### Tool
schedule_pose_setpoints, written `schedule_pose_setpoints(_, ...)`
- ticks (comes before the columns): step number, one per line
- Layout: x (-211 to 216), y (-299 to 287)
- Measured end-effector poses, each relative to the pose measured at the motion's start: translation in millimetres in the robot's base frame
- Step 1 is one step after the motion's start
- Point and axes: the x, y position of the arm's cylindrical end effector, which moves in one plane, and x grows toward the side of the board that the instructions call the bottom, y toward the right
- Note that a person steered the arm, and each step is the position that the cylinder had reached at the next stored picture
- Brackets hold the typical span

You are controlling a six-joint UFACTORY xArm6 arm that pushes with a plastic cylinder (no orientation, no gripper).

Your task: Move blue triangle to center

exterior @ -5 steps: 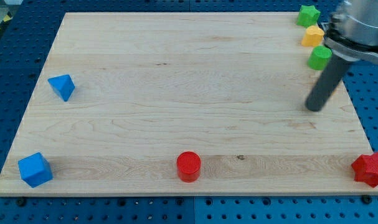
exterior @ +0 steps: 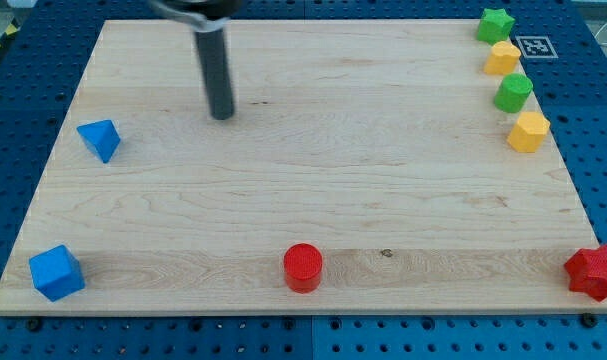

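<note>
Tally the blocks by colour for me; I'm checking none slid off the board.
Blue: 2 (triangle, cube)
Red: 2 (cylinder, star)
Green: 2 (star, cylinder)
Yellow: 2 ()
Total: 8

Lighting is bright, even and diffuse from overhead. The worktop shows no glare. Shadows are short and soft, hugging each block's base. Focus is sharp across the frame. The rod is slightly motion-blurred near 11 o'clock. No noticeable edge distortion.
</note>
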Motion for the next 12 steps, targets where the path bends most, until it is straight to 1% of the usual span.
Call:
schedule_pose_setpoints(1,-8.5,-72.8)
schedule_pose_setpoints(2,-9.4,-131.5)
schedule_pose_setpoints(3,-1.9,-158.5)
schedule_pose_setpoints(6,32.2,-146.3)
schedule_pose_setpoints(9,44.7,-90.6)
schedule_pose_setpoints(11,70.1,-105.9)
schedule_pose_setpoints(12,85.6,-95.8)
